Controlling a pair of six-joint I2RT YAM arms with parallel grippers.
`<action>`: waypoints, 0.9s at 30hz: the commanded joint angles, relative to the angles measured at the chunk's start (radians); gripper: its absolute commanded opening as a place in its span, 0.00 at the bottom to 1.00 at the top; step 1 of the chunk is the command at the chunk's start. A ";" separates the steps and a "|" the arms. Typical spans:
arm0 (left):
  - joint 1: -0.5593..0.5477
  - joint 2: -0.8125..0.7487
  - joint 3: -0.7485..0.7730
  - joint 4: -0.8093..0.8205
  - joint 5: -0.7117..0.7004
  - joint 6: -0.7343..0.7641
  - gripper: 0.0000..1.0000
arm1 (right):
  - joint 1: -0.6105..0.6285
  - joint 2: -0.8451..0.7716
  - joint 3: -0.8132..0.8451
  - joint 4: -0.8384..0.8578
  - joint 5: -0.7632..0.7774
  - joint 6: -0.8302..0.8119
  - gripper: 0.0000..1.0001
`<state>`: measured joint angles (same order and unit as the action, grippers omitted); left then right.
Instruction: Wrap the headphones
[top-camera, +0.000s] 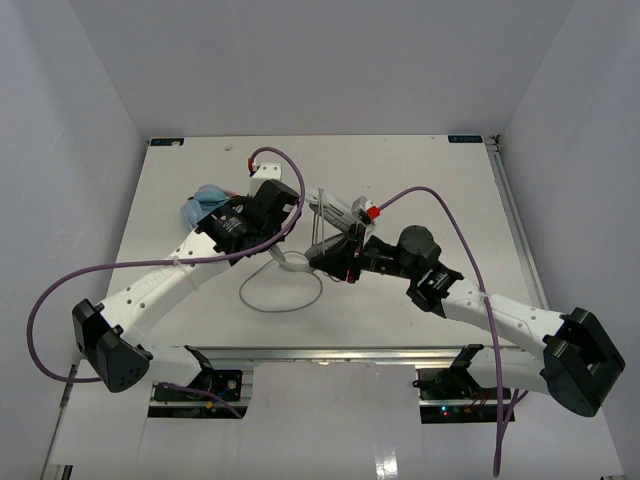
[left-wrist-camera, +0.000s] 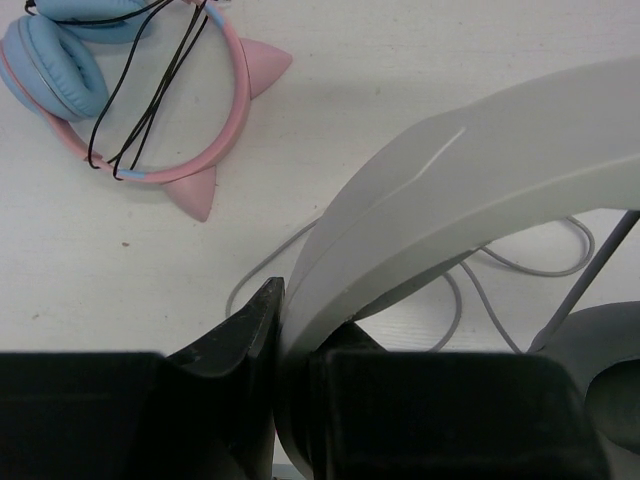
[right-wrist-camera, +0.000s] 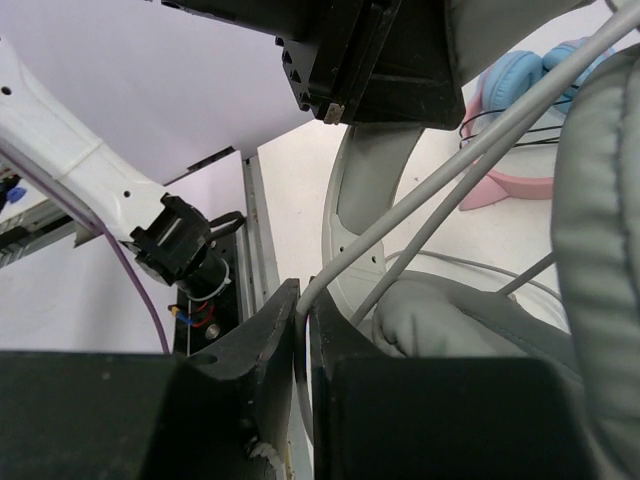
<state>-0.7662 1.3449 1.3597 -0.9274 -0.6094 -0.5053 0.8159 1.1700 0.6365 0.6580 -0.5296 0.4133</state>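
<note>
The white-and-grey headphones (top-camera: 330, 208) are held up over the middle of the table between both arms. My left gripper (left-wrist-camera: 290, 335) is shut on the white headband (left-wrist-camera: 480, 170), pinching its lower end; from above, this left gripper (top-camera: 292, 222) sits just left of the headset. My right gripper (right-wrist-camera: 303, 320) is shut on the thin grey cable (right-wrist-camera: 430, 195), which runs taut up and to the right past a grey padded ear cup (right-wrist-camera: 600, 250). Slack cable (top-camera: 280, 298) lies looped on the table below the grippers.
A blue-and-pink cat-ear headset (left-wrist-camera: 150, 100) with thin dark cord lies on the table at the left, behind my left wrist (top-camera: 205, 205). Purple arm cables (top-camera: 440, 205) arch above the table. The left arm's gripper body (right-wrist-camera: 370, 60) hangs close beside my right gripper.
</note>
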 joint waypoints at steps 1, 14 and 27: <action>0.018 -0.075 0.051 0.089 -0.014 -0.159 0.00 | 0.072 -0.050 -0.011 -0.080 0.147 -0.097 0.13; 0.018 -0.128 0.056 0.108 -0.007 -0.244 0.00 | 0.178 -0.046 -0.028 -0.118 0.340 -0.206 0.13; 0.018 -0.176 0.065 0.127 0.076 -0.271 0.00 | 0.201 -0.057 -0.154 0.085 0.398 -0.305 0.22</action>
<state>-0.7538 1.2300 1.3662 -0.9051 -0.5765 -0.7137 1.0086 1.1286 0.5021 0.6144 -0.1550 0.1674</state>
